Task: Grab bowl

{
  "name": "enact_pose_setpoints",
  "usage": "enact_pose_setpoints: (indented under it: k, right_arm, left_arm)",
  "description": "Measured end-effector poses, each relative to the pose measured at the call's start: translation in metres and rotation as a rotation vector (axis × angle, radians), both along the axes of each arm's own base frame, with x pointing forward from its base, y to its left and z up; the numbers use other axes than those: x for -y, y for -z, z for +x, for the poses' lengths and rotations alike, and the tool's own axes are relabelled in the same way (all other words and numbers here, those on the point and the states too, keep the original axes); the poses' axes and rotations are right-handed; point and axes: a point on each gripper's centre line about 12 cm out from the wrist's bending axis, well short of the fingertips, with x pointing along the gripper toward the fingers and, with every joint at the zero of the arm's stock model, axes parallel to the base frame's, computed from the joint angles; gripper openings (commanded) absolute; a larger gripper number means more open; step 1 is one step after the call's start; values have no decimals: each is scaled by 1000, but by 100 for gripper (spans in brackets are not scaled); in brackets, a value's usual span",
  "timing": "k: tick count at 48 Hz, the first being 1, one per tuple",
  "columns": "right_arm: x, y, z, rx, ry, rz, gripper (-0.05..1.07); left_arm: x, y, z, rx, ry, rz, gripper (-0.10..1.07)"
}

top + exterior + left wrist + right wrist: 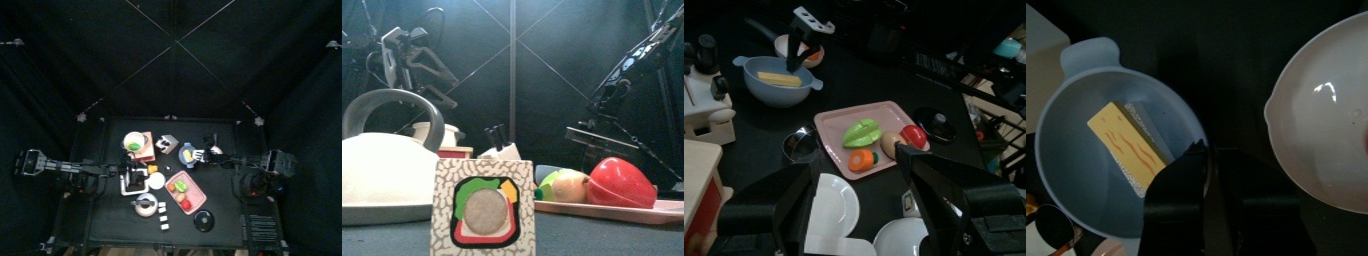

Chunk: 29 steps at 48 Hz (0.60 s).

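Nearest the front camera, a printed card [481, 203] with a sandwich picture is seen upright at the table's front edge. Just behind it to the left sits a white kettle [385, 160] with a grey handle. To the right, a pink tray [629, 211] carries a red pepper [621, 182] and a green-and-yellow vegetable [564, 184].

Farther back, the left gripper [865, 185] is held above a white plate [834, 205], its jaws spread wide with nothing between them. Beyond its jaws the tray is seen again with its vegetables, and a black lid [934, 122] lies just beside it.

Farthest back, the blue bowl [1113, 130] rests on the table with a yellow sponge [1128, 145] inside. The right gripper [804, 40] is lowered at the bowl's rim; one jaw is seen over the rim from the right wrist view, but whether it has closed cannot be told. A white pan [1327, 105] sits just beside the blue bowl.
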Motion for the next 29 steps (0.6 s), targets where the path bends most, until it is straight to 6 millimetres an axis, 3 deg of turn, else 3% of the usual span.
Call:
enact_pose_setpoints:
  k: [17,29]
  right_arm:
    - [2,-27,-5,37,-13,-65,34]
    - [1,-29,-5,37,-17,-69,34]
  left_arm:
    - [0,1,0,-3,2,0,94]
    - [0,1,0,-3,1,-2,94]
